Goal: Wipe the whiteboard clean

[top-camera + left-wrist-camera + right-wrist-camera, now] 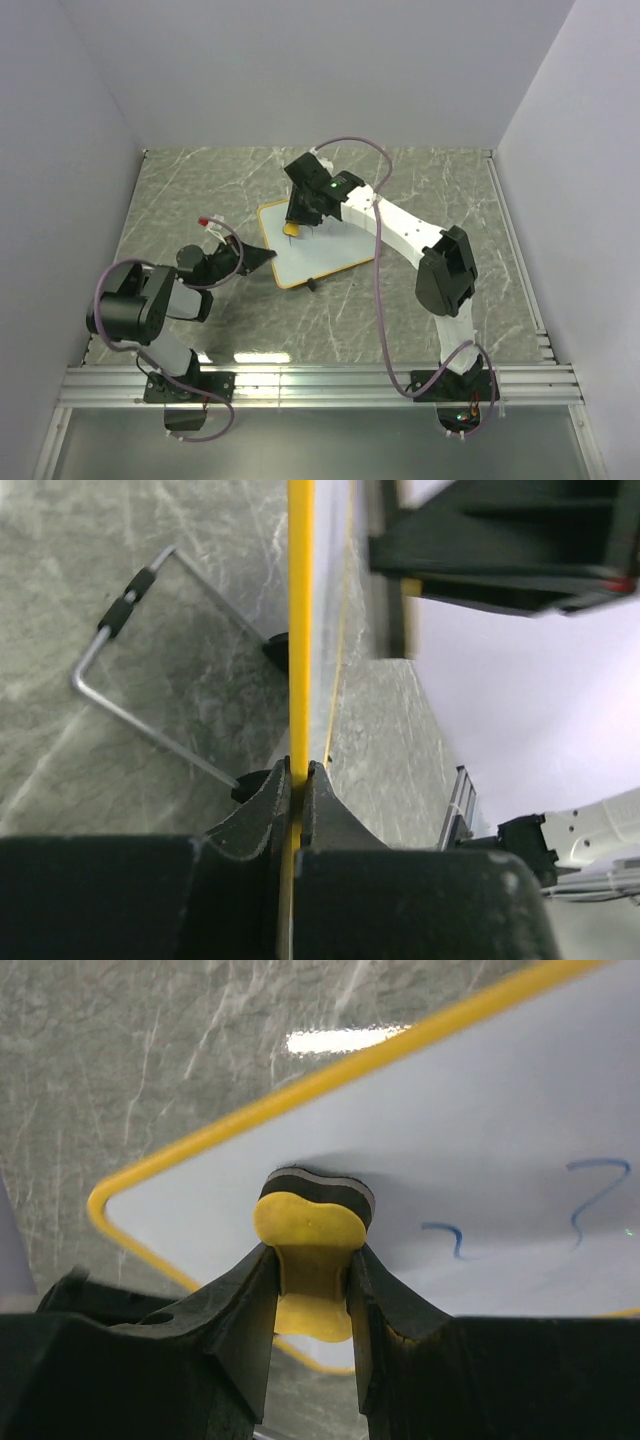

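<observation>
The whiteboard [322, 245], white with a yellow-orange frame, stands tilted on the marble table mid-view. My left gripper [262, 259] is shut on its left frame edge, which shows edge-on as a yellow strip [300, 630] between the jaws. My right gripper [297, 222] is shut on a small yellow bone-shaped eraser [310, 1230] with a dark felt pad, pressed on the board's white face [480, 1110] near a corner. Blue pen strokes [598, 1192] remain on the board right of the eraser.
A bent wire stand [130, 670] with a black sleeve lies by the board in the left wrist view. A small red and white piece sits on my left arm. White walls enclose the table; a metal rail [320, 380] runs along the near edge.
</observation>
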Controlling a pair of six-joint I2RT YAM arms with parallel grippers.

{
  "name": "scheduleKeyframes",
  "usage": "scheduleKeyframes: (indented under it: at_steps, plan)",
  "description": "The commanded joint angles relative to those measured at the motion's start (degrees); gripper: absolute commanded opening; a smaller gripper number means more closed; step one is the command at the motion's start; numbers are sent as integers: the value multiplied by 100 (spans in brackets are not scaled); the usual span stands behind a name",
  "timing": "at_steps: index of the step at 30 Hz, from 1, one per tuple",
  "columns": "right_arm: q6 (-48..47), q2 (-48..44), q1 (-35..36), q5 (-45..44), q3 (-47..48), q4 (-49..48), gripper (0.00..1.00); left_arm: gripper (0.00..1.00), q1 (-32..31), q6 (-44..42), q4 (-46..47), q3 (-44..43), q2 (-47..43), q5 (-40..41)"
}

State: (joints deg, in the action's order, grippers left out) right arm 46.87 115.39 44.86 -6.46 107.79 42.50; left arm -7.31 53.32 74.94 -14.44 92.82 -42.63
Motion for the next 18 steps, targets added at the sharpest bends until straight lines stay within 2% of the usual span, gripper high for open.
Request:
scheduleKeyframes:
  at_steps: [1,5,8,12,18]
  plan:
    - [199,202,5,-286,269,-286,0,0,-68,-646,1455,55,-544,-26]
    - [410,378,-4,-339,321,-426,0,0,-148,-1121,796,177,-870,71]
    - [507,519,5,-382,497,-375,0,0,-174,-1210,768,309,-836,53]
    - [481,598,93,-356,498,-172,0,0,-192,-1096,1233,538,-677,158]
    - [437,-34,690,-365,-1205,-619,0,0,-201,-1227,1068,486,-686,247]
